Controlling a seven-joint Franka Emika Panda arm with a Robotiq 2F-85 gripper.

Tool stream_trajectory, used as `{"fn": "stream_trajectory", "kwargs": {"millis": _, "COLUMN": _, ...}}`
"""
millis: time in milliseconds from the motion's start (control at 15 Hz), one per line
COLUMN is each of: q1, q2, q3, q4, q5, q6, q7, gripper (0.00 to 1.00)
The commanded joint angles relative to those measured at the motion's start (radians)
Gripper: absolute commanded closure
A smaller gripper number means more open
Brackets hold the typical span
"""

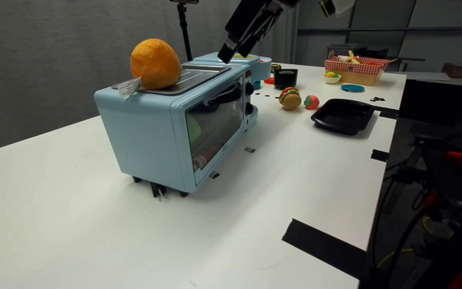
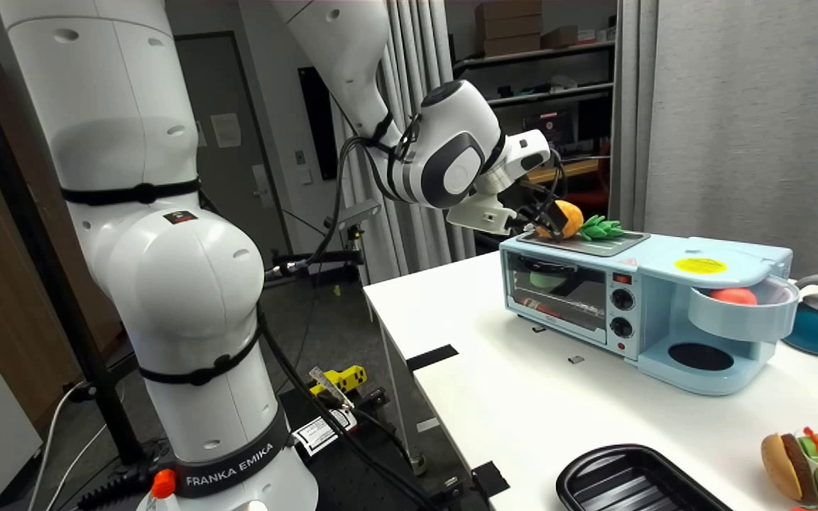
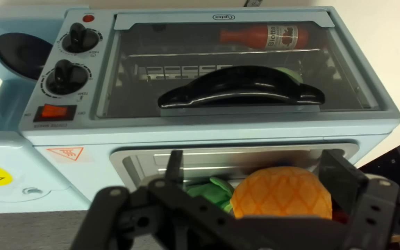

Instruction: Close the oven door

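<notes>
The light blue oven (image 1: 142,136) stands on the white table in both exterior views (image 2: 629,266) and fills much of the upside-down wrist view (image 3: 221,128). Its glass oven door (image 3: 217,60) looks flush against the oven front, also in both exterior views (image 1: 219,120) (image 2: 558,298). The black door handle (image 3: 241,85) runs along the door's top edge. Red-bottle and pale green items show inside through the glass. My gripper (image 3: 254,156) is open and holds nothing. It hovers above the oven top in both exterior views (image 1: 234,52) (image 2: 551,221), apart from the handle.
An orange plush pineapple (image 1: 155,64) lies on the oven's metal top tray (image 3: 141,152). A coffee-maker section (image 2: 735,312) adjoins the oven. A black tray (image 1: 343,116), a toy burger (image 1: 290,99) and a toy strawberry (image 1: 311,102) lie on the table. A basket (image 1: 355,72) stands farther off.
</notes>
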Motion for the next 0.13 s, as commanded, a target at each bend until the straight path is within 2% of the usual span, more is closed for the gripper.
{"fn": "stream_trajectory", "kwargs": {"millis": 0, "q1": 0.000, "q2": 0.000, "q3": 0.000, "q4": 0.000, "q5": 0.000, "q6": 0.000, "q7": 0.000, "gripper": 0.00}}
{"fn": "stream_trajectory", "kwargs": {"millis": 67, "q1": 0.000, "q2": 0.000, "q3": 0.000, "q4": 0.000, "q5": 0.000, "q6": 0.000, "q7": 0.000, "gripper": 0.00}}
